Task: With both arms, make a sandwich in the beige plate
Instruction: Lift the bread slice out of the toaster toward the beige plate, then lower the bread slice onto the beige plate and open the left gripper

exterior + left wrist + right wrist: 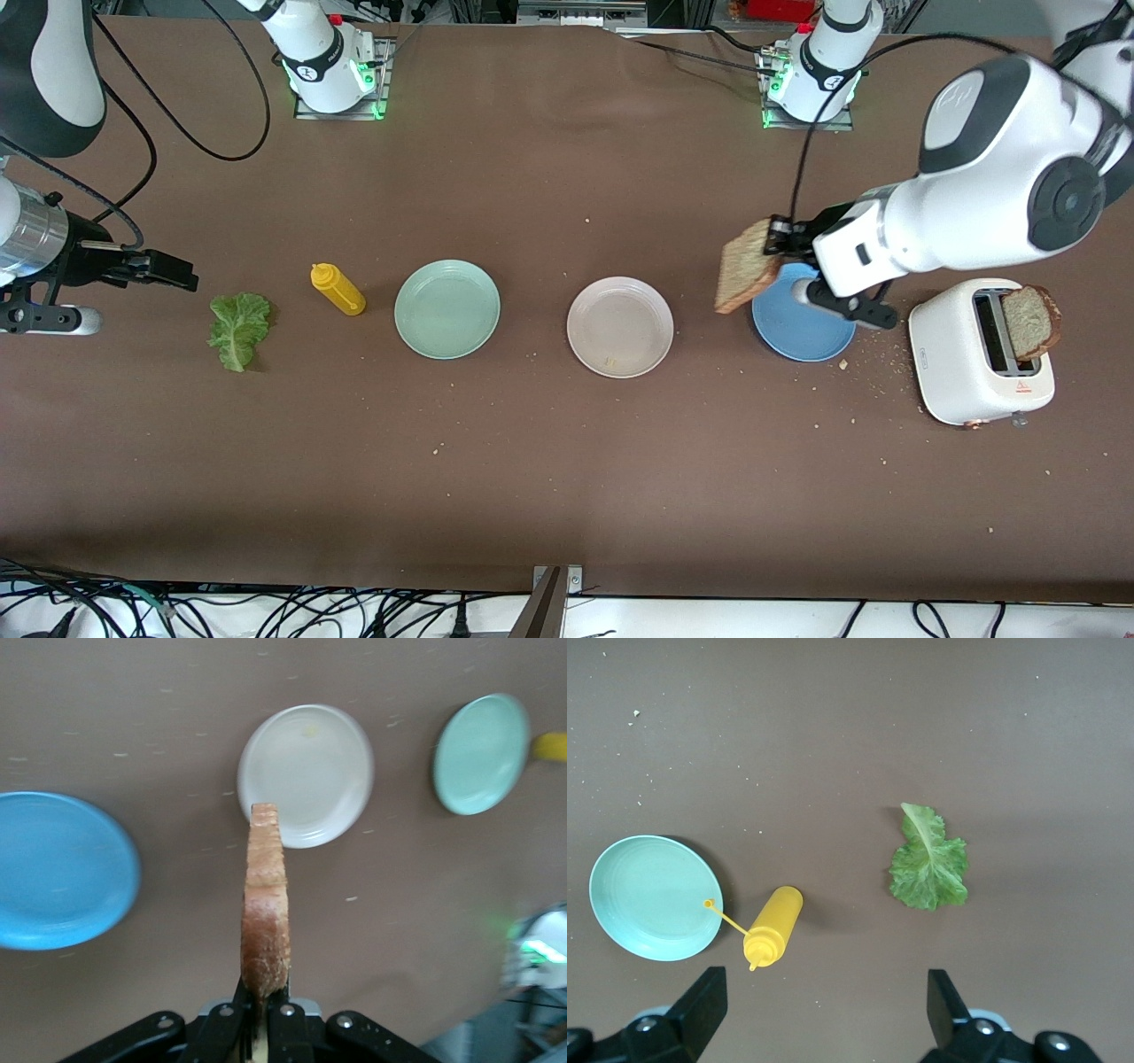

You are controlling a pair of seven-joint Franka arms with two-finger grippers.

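left gripper (778,237) is up in the air over the edge of the round blue plate (802,332), jaws clamped tight on a square slice of brown wholegrain bread (746,266). the slice hangs edge-on in the left wrist view, gripped at one end, crust running away from the fingers. it sits over the bare table between the blue plate and the round pale pinkish-beige plate (620,327).

beige plate is mid-table, nothing on it but a tiny yellowish speck. no bread or lettuce on it yet.

second slice of brown bread (1031,321) stands up out of the slot of the white two-slot toaster (979,353), at the left arm's end of the table, just beside the blue plate. crumbs are scattered on the brown table (567,478) between toaster and blue plate.

right gripper (164,268) hovers at the right arm's end, jaws spread wide, holding nothing. the right wrist view looks straight down on the ruffled green lettuce leaf (237,330) lying flat on the table, untouched.

yellow squeeze bottle (337,289) stands upright between the lettuce and the round mint green plate (447,309), close to the plate's rim. the mint plate stands between the bottle and the beige plate. plates sit in one row, well apart from each other. nothing stands between the held slice and the beige plate.
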